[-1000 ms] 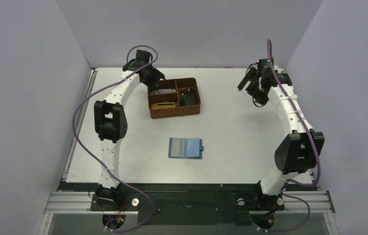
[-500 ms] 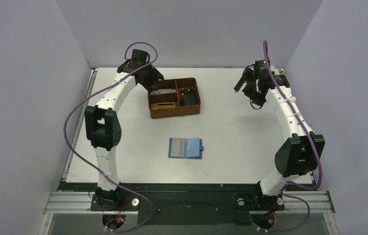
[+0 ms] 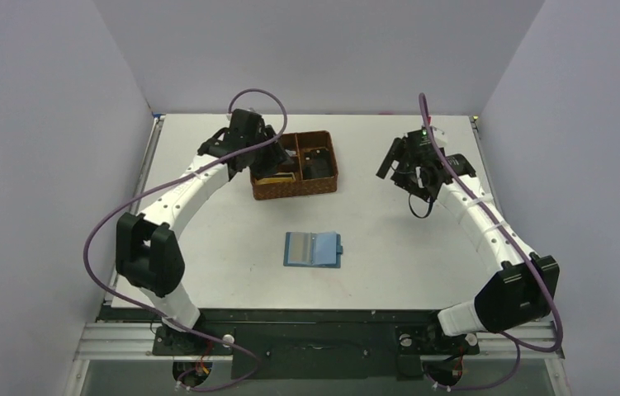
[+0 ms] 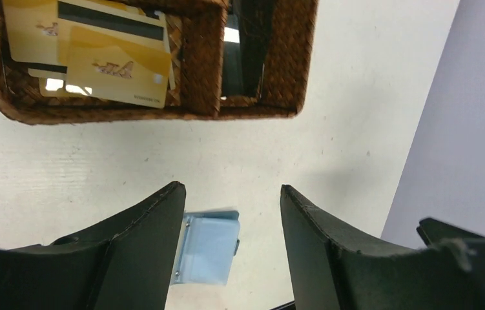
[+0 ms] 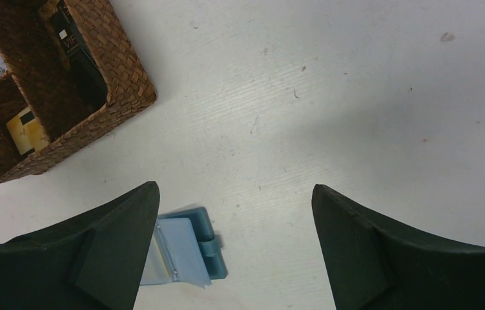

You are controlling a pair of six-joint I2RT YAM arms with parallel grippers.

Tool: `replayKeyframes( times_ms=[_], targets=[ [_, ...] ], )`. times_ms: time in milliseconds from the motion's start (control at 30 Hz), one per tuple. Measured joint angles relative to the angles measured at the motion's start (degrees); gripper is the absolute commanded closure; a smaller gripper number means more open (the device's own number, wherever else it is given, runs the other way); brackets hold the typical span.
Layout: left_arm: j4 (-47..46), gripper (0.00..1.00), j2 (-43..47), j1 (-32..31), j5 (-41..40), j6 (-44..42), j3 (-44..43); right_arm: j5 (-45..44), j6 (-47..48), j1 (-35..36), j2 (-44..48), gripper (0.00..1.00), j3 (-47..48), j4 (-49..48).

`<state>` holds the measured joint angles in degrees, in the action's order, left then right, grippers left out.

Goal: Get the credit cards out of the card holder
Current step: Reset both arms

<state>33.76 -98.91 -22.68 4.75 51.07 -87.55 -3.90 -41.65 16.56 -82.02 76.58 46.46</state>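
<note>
Credit cards (image 4: 115,68) are lying in the basket (image 4: 130,115), so I am backing my spread, empty left end effector (image 4: 231,188) away.

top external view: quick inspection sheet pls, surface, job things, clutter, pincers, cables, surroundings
Surface: white table, a few faint marks.
Job's things: teal card holder lies open and flat near the middle, untouched. Gold credit cards lie stacked in one compartment of the brown woven basket.
Clutter: black object in another basket compartment; I cannot tell what it is.
Grippers: left pincer open and empty, by the basket. Right pincer open and empty, over bare table right of the basket.
Cables: purple cables loop along both arms, snagging on nothing.
Surroundings: plain lavender walls on three sides.
</note>
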Motion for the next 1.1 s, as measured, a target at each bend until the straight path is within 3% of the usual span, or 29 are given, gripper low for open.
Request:
replayKeyframes(
  times_ms=[267,567,900,1100],
  targets=[
    [-0.26,0.46,9.49,-5.55,-1.49,-5.33,6.82,-3.98,-2.71,5.27,6.19,0.16,-5.42,-3.37],
    [-0.68,0.45,20.81,-10.47,-4.83,-9.22,20.20,-7.72,-5.64,14.27,16.26,0.15,-15.43,-8.98],
    [-2.47,0.45,31.54,-11.80,-6.34,-12.85,31.80,-7.69,-5.33,14.73,21.77,0.15,-22.97,-14.60],
    [-3.85,0.45,35.41,-11.89,-6.69,-13.75,34.12,-7.52,-5.33,14.78,22.95,0.15,-24.09,-16.48]
  ],
)
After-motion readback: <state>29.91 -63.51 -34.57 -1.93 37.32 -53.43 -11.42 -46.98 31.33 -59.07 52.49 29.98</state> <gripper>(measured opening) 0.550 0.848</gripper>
